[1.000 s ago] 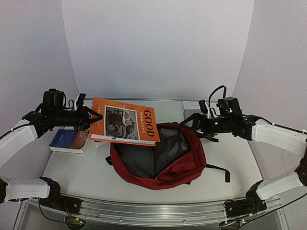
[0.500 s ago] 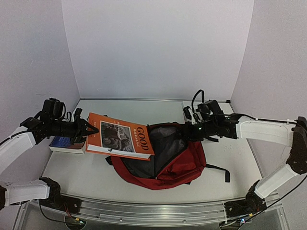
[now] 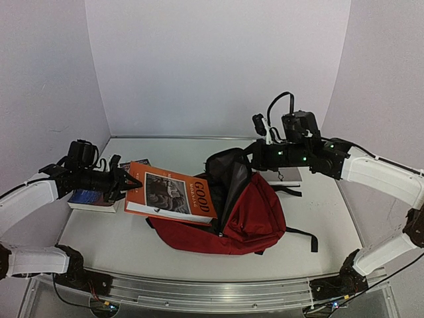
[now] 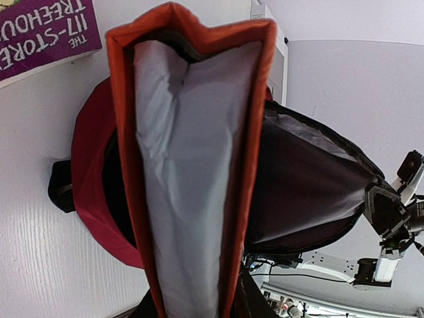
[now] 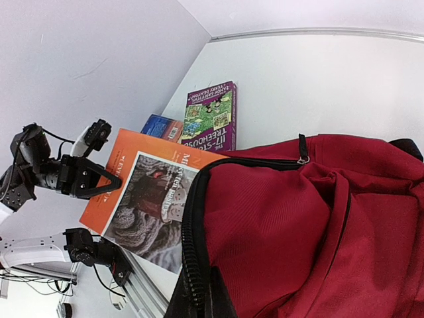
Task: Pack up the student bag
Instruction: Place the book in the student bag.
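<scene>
The student bag (image 3: 255, 218) is a dark red backpack lying mid-table, and it also fills the right wrist view (image 5: 298, 225). My right gripper (image 3: 255, 157) is shut on the bag's black zippered rim (image 5: 192, 265) and holds the flap up, so the grey-lined mouth (image 3: 228, 179) gapes to the left. My left gripper (image 3: 126, 180) is shut on the left edge of an orange book (image 3: 169, 193). The book is tilted, with its far end over the bag's left side at the mouth. In the left wrist view the book's page edge (image 4: 192, 165) points at the dark opening (image 4: 305, 185).
A blue book (image 3: 93, 193) lies at the left, under my left arm, with a purple book (image 5: 212, 116) beside it. Behind the bag, below my right arm, sits a white box (image 3: 288, 175). A metal rail (image 3: 212, 291) runs along the table's near edge. Walls close in on three sides.
My right gripper has moved left onto the bag's rim, shut on it and lifted the flap up. My left gripper has lowered the orange book toward the opened mouth.
</scene>
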Available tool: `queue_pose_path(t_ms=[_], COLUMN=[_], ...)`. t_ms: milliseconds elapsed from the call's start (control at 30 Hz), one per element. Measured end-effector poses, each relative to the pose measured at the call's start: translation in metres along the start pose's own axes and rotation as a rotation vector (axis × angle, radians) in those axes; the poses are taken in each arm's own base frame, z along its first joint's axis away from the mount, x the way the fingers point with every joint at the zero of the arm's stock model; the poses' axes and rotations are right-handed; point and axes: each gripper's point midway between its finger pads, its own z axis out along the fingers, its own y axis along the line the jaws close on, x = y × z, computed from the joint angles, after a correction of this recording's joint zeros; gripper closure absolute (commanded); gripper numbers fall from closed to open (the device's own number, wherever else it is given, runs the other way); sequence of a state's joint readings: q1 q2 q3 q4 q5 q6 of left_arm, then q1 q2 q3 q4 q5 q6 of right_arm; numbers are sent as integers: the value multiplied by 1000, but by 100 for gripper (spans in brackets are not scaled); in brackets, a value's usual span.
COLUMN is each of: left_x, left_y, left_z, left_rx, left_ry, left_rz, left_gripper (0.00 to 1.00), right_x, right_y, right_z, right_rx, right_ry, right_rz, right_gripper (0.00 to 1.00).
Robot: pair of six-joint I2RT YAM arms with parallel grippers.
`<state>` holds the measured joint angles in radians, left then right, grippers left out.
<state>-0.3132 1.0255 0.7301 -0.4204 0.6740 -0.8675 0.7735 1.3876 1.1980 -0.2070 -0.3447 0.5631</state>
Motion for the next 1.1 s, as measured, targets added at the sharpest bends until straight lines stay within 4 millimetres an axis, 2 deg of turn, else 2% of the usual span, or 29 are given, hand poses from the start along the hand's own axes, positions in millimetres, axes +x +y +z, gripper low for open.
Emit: queue_pose_path(t_ms=[167,367,600,900,1100], left_x=[-5,-1,2,14,21], left_y=[-3,2,2,-22,-42], left_z=[16,42,66,115,163], left_rx=[39,36,43,89,106], left_ry=[24,79,107,115,143], left_rz=[-6,-13,-1,40,82], left_gripper=[84,84,81,81,81], right_x=[5,2,0,-10,-12], right_y=[8,23,25,31,28], right_z=[2,1,2,3,3], right_rx=[-4,-25,-30,-49,-32], right_ry=[15,11,3,-39,-52], right_rz=[-7,-23,-26,-21,-21], right_gripper=[100,100,100,100,100])
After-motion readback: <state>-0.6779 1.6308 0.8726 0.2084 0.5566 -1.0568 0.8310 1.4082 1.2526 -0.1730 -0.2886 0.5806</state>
